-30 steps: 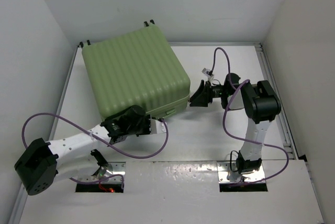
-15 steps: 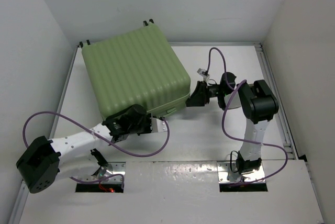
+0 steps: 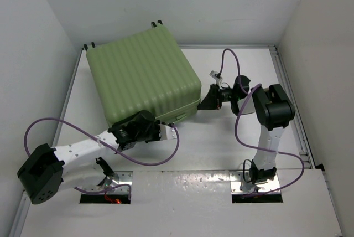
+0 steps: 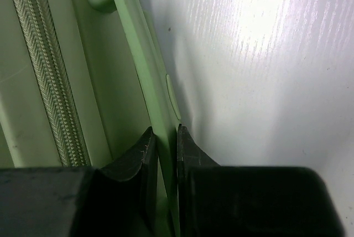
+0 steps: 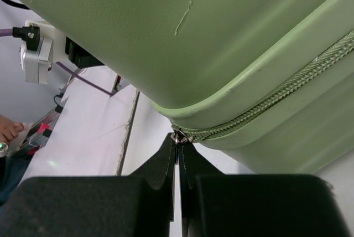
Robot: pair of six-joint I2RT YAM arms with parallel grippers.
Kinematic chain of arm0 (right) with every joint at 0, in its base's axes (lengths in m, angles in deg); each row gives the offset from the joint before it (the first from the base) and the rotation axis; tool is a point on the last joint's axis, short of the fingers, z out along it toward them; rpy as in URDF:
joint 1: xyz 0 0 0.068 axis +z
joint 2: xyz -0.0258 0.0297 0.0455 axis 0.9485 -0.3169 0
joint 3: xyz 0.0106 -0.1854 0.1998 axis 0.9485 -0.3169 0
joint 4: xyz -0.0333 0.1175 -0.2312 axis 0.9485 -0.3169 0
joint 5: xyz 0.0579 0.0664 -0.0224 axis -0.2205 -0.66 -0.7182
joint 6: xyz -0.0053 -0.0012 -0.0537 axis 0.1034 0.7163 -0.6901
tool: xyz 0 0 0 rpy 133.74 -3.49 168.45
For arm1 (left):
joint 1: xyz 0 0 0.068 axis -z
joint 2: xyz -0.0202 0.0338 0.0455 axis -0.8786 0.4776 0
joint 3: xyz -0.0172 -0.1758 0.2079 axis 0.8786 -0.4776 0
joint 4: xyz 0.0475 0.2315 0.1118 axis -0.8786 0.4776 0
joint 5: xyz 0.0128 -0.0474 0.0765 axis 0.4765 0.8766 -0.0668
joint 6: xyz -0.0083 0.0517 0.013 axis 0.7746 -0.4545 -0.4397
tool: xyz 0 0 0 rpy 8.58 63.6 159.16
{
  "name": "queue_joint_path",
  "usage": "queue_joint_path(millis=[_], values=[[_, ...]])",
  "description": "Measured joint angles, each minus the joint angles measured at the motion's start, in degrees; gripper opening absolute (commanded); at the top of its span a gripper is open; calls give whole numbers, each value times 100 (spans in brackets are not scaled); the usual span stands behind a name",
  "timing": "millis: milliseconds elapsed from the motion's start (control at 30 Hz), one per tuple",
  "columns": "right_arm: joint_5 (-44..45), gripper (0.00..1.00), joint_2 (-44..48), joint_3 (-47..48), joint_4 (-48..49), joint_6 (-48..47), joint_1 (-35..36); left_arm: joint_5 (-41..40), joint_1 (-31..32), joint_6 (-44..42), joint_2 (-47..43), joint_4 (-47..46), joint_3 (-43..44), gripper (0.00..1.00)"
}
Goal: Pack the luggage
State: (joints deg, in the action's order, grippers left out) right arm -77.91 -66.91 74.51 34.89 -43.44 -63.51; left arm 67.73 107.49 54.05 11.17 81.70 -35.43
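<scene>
The luggage [image 3: 141, 82] is a large light-green ribbed hard shell, lying closed at the back left of the table. My left gripper [image 3: 168, 128] is at its near edge, shut on the luggage's green carry handle, just right of the zipper [image 4: 47, 82]. My right gripper [image 3: 203, 106] is at the luggage's right near corner. In the right wrist view its jaws [image 5: 178, 140] are shut on the small metal zipper pull [image 5: 180, 136], at the end of the zipper track [image 5: 276, 96].
White table [image 3: 221, 143] with raised rails along its left and right sides, and white walls close around it. Purple cables [image 3: 238, 120] loop beside both arms. A white connector block [image 5: 36, 49] with a cable shows beyond the luggage's corner.
My right gripper has closed on the zipper pull. The left arm and the luggage have stayed put.
</scene>
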Motion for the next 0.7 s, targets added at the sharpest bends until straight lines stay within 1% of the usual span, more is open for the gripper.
queue_joint_path(millis=[233,367,567,633,700], values=[[44,0,50,0,-280,-81,-166,-2,0,20,-83,-15,-39,0],[26,0,219,20,-699,-210,-413,-4,0,11,-260,-168,-212,0],[109,0,317,133,-1335,-527,-514,17,-2,-50,-400,-308,-356,0],[177,0,354,223,-1735,-728,-551,44,-28,-66,-402,-310,-358,0],[269,0,522,396,-2697,-1456,-562,66,-39,-70,-411,-310,-361,0]])
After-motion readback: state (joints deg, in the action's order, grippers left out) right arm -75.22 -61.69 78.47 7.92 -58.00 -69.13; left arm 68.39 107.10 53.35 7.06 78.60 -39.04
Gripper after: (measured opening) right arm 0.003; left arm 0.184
